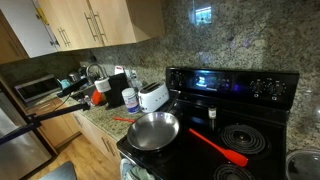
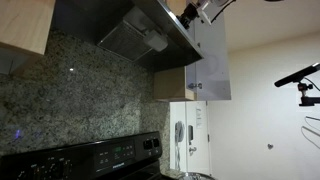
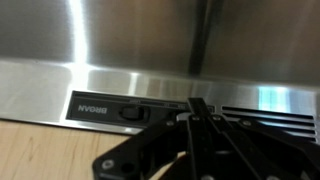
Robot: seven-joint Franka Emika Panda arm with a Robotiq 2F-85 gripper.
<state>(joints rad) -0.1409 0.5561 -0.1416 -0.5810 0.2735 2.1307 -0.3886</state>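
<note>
Kitchen of speckled granite counter (image 1: 92, 122), wood cabinets (image 1: 90, 20) and black stove (image 1: 245, 110). On a front burner, frying pan (image 1: 153, 130) with bare bottom; red spatula (image 1: 217, 146) just beside. High up, gripper (image 3: 197, 108) with fingers pressed together, close against steel range hood (image 3: 120, 40), near its black switch (image 3: 133, 113).

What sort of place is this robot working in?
Most likely a home kitchen: a black electric stove with coil burners, a frying pan on it, a white toaster beside it, and a steel range hood above.
</note>
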